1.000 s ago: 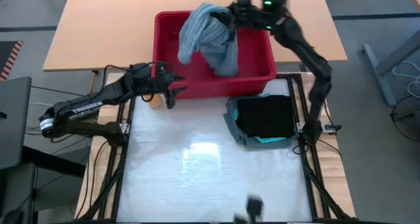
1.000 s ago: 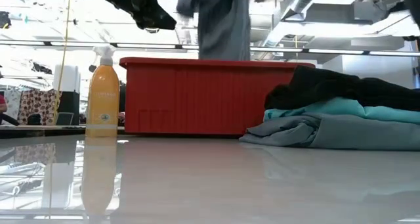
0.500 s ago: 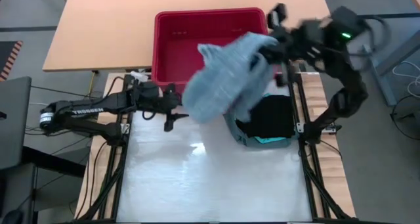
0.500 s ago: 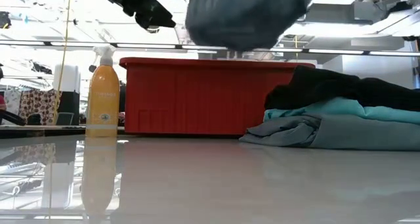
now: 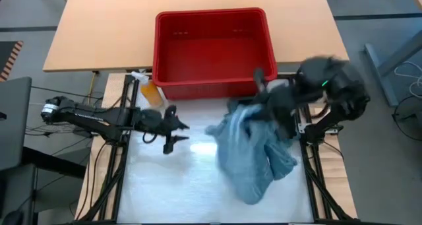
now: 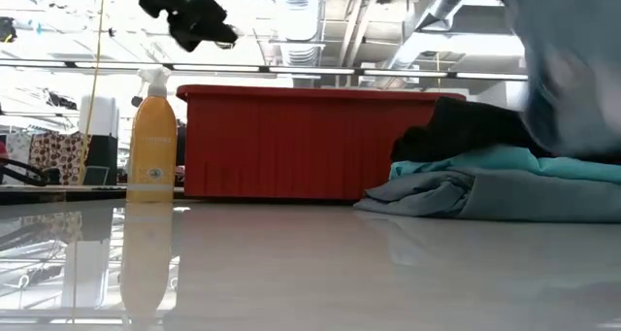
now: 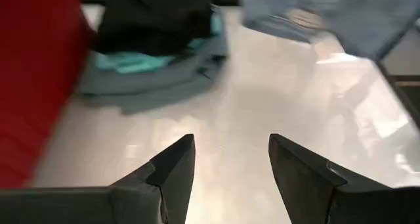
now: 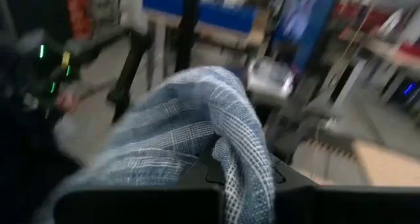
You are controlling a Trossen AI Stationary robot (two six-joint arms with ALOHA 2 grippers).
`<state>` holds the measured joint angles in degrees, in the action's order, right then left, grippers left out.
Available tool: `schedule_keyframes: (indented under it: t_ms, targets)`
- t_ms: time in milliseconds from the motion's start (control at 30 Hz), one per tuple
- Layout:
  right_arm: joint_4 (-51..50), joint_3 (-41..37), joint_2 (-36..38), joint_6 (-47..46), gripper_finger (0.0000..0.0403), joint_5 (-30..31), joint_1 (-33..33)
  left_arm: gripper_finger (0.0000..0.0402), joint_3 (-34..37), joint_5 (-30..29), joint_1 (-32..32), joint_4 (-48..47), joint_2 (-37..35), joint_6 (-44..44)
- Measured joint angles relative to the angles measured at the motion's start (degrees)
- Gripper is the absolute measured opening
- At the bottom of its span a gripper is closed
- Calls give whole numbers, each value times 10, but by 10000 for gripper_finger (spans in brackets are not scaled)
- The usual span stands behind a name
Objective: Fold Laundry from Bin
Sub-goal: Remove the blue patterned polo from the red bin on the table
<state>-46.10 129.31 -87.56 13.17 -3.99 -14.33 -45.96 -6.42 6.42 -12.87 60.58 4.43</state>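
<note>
My right end effector (image 5: 264, 101) is clamped on the blue-grey shirt (image 5: 254, 152) over the counter (image 5: 171, 185); my left end effector (image 5: 173, 131) hangs apart, empty.

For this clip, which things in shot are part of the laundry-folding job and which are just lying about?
Part of the job:
- blue-grey garment, held in the right gripper
- red bin
- stack of folded clothes
- left gripper, open above the table

Just lying about:
- orange spray bottle
</note>
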Motion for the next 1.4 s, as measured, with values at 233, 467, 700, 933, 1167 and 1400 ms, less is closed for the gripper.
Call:
schedule_keyframes:
  t_ms: [233, 467, 700, 933, 1167, 1400]
  targets:
    - [22, -136, -12, -25, 40, 177, -43, 185, 92, -52, 115, 125, 0, 104]
    - [181, -262, 34, -104, 40, 173, -34, 185, 108, -206, 195, 135, 0, 169]
    - [291, -498, 8, -270, 40, 165, -38, 185, 108, -372, 273, 122, 0, 187]
    - [631, -631, -103, -387, 40, 162, -28, 185, 108, -373, 312, 183, 31, 185]
    - [669, -630, -161, -397, 41, 163, -24, 185, 108, -389, 318, 191, 82, 242]
    - [652, -631, -161, -397, 41, 193, -29, 185, 108, -352, 314, 183, 89, 263]
